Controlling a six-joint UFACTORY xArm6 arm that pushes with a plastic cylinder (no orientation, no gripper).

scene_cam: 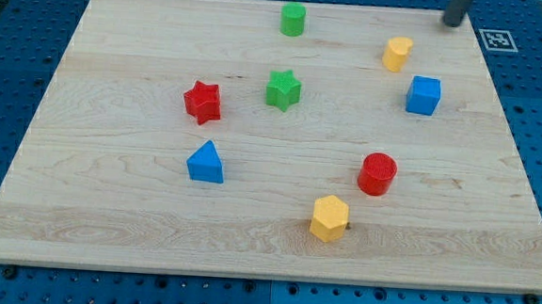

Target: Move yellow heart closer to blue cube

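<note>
The yellow heart (pixel 398 53) lies near the view's top right of the wooden board (pixel 107 208). The blue cube (pixel 423 95) sits just below and to the right of it, a small gap between them. My tip (pixel 452 22) is at the view's top right edge, above and to the right of the yellow heart, apart from it. Only the rod's lower end shows.
A green cylinder (pixel 293 19) stands at the top middle, a green star (pixel 282 90) below it. A red star (pixel 202 102) and a blue triangle (pixel 205 162) are at the left. A red cylinder (pixel 377 174) and a yellow hexagon (pixel 329 218) are lower right.
</note>
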